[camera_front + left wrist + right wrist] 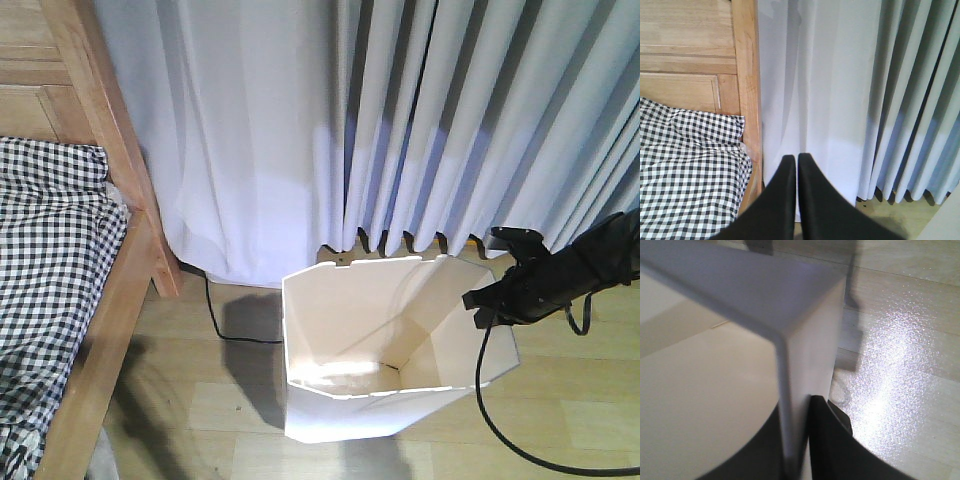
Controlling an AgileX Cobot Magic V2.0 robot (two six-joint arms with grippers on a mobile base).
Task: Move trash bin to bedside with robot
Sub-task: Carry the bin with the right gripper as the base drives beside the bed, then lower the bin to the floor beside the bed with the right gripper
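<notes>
Trash bin: the trash bin (350, 330) is upright and empty over the wooden floor (560, 410), its back rim close to the foot of the pale curtain (420, 120).
Bed: the bed (105, 300) runs along the left edge of the front view, with its checked bedding (50, 230) inside the light wood rail.
Gap: bare floor and a black cable (213, 310) lie between the bin's left wall and the bed rail, so the two are near but not touching.
Right fingers: the right fingers (830, 440) pinch the bin's thin wall at its right rim, one inside and one outside.
Left fingers: the left fingers (782, 200) are pressed together on nothing and point at the curtain beside the headboard, well clear of the bin.
Done so far: we judge the grasp secure and the bin near the bed.
Left to do: we would close the remaining gap leftward, then set the bin down and let go (we cannot tell whether its base rests on the floor).
</notes>
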